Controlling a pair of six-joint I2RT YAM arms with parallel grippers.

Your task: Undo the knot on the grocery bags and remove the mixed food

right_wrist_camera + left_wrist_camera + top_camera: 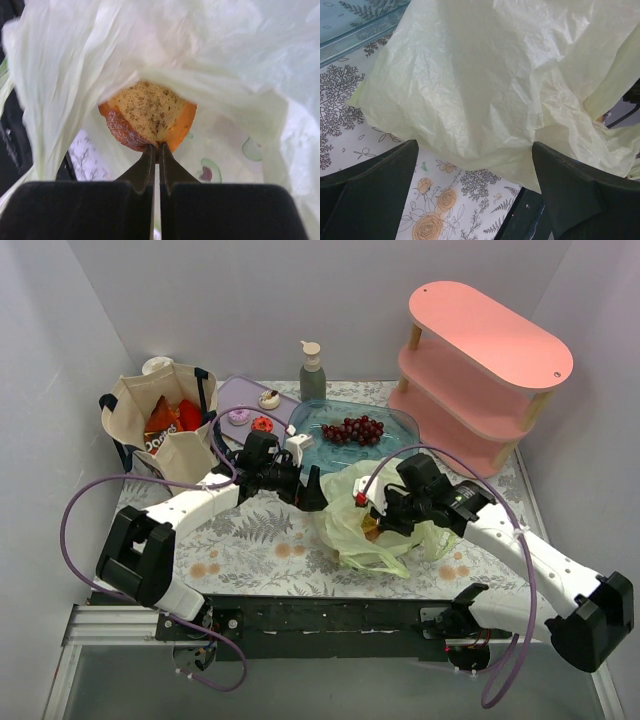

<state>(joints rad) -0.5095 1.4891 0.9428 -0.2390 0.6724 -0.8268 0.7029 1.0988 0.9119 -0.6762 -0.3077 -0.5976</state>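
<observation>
Presently on table: the pale-green plastic bag [345,530] lies crumpled at the near centre, between the two arms and just near of the clear blue tray [400,432].
Right claw [156,146]: inside the bag's mouth; fingers together, with the tips touching the lower edge of a round orange-brown baked piece [147,112]. Whether the piece is pinched cannot be told.
Left claw [474,146]: fingers wide apart, holding nothing, poised at the bag's left flank above the floral table cover [350,100].
Bag film: drapes over the baked piece and around the right fingers.
Grapes [352,430]: a dark red bunch lying in the blue tray, far of the bag.
Canvas tote [175,455]: upright at the far left, well apart from the green bag; navy handles.
Chip bag [158,425]: dark red, standing in the tote with red packets [188,415] beside it.
Pump bottle [312,372]: upright, just far of the tray.
Pink shelf [480,365]: far right corner.
</observation>
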